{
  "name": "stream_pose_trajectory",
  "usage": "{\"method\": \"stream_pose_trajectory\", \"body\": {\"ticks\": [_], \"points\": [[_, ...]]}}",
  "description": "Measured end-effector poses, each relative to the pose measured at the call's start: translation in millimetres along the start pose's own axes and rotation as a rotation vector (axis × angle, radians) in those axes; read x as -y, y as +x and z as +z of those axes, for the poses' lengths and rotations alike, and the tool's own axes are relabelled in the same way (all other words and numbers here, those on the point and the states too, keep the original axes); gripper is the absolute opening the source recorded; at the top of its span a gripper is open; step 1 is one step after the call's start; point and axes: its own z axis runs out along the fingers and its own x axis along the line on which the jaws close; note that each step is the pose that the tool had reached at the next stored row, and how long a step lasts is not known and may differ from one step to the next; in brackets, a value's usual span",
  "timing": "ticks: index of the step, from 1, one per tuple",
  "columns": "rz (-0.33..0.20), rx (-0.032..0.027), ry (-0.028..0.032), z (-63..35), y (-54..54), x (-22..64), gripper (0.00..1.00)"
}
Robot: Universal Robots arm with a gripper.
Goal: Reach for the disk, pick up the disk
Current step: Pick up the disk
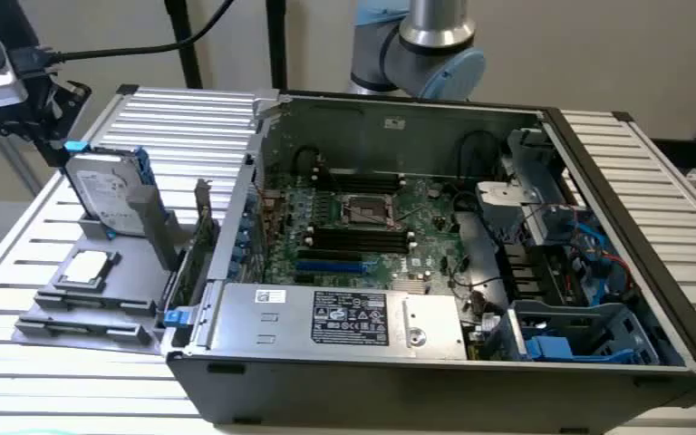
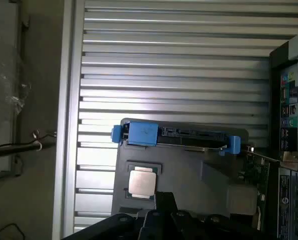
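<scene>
**Disk standing untouched in its holder; gripper closed and clear of it**

The slatted metal table (image 1: pixel 638 163) is carrying the whole layout. The open computer case (image 1: pixel 323 381) is occupying its middle and the exterior view's right. The arm (image 1: pixel 439 45) is showing behind the case's rear wall.

Beside the case, on the exterior view's left, a grey holder (image 1: pixel 94 308) is lying flat on the table. The disk (image 1: pixel 106 195) is standing on edge in a slot at the holder's far end, with its label facing the exterior camera and blue rails clipped along its narrow sides. In my judgement it is being kept upright so that its top edge is open to a grasp from above.

The gripper (image 1: pixel 46 113) is hanging above and just behind the disk's upper corner, apart from it. Its fingers are closed together and are gripping nothing.

Obstructions noted:
- A grey upright post (image 1: pixel 142 217) of the holder is standing just beside the disk.
- A card (image 1: pixel 207 227) is standing on edge between the disk and the case wall, narrowing access on that side.
- The small square chip (image 1: pixel 86 267) is sitting in a recess in front of the disk, low and out of the way
</scene>
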Motion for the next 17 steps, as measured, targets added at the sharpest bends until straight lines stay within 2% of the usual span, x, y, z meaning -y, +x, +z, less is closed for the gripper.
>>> {"method": "stream_pose_trajectory", "body": {"ticks": [12, 17], "points": [[0.0, 0.0, 0.0, 0.0, 0.0, 0.0, 0.11], [0.005, 0.0002, 0.0, 0.1, 0.3, -3.9, 0.11]]}}
